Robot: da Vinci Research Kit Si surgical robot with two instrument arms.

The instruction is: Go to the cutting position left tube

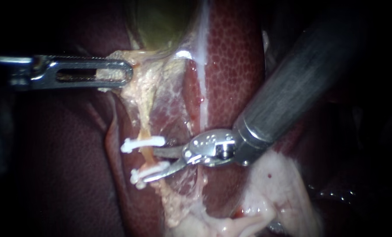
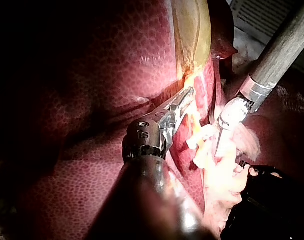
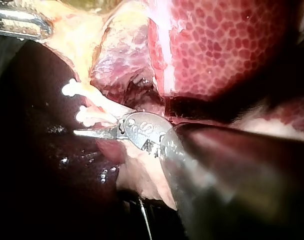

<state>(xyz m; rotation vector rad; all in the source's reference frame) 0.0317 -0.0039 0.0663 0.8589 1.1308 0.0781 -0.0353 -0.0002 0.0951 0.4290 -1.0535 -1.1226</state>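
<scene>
A thin yellowish tube (image 1: 148,154) runs down from the gallbladder (image 1: 160,22) and carries two white clips, an upper clip (image 1: 143,142) and a lower clip (image 1: 151,171). My right instrument (image 1: 149,165) comes in from the upper right with its blades open. The upper blade points at the tube between the clips, and the lower blade lies along the lower clip. In the right wrist view the blades (image 3: 89,132) sit just beside the clips (image 3: 71,89). My left instrument (image 1: 116,72) has its slotted jaws shut on pale tissue (image 1: 136,66) under the gallbladder, holding it up and to the left.
Dark red liver (image 1: 235,57) lies behind and to both sides. A pale membrane (image 1: 174,101) spans between the tube and the liver. Loose whitish tissue (image 1: 275,193) bunches under my right instrument's shaft. The left wrist view shows my right instrument (image 2: 232,115) just beyond my left jaws (image 2: 181,104).
</scene>
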